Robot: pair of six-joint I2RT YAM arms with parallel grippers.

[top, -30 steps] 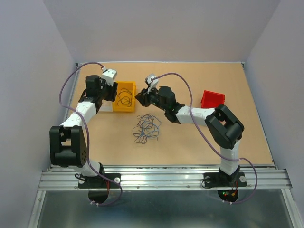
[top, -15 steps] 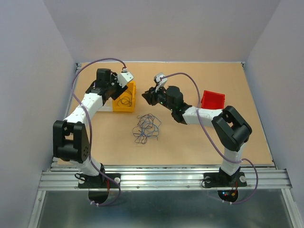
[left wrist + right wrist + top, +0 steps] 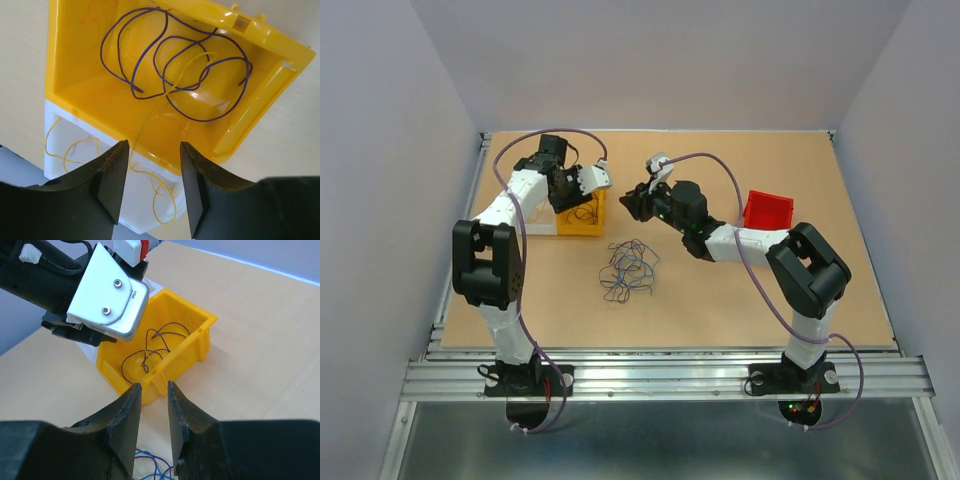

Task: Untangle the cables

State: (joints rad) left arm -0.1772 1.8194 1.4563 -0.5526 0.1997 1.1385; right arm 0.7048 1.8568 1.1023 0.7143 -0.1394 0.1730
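Observation:
A tangle of thin dark blue and purple cables (image 3: 628, 270) lies on the table mid-front; its top edge shows in the right wrist view (image 3: 150, 471). A yellow bin (image 3: 583, 226) holds a purple wire loop (image 3: 175, 60) with one thin yellow strand. My left gripper (image 3: 568, 197) hovers over this bin's left side, open and empty (image 3: 152, 150). My right gripper (image 3: 628, 203) hangs just right of the bin, above the table, jaws a little apart and empty (image 3: 154, 390). The bin's corner (image 3: 165, 365) shows just beyond its fingertips.
A white bin (image 3: 100, 165) with thin yellow wires sits against the yellow bin's left side. A red bin (image 3: 767, 210) stands at the right. The left wrist's white camera housing (image 3: 107, 295) hangs over the yellow bin, close to my right gripper.
The left arm has turned its gripper and lowered it a little over the bin's left side. The right gripper drew back slightly to the right, then held still.

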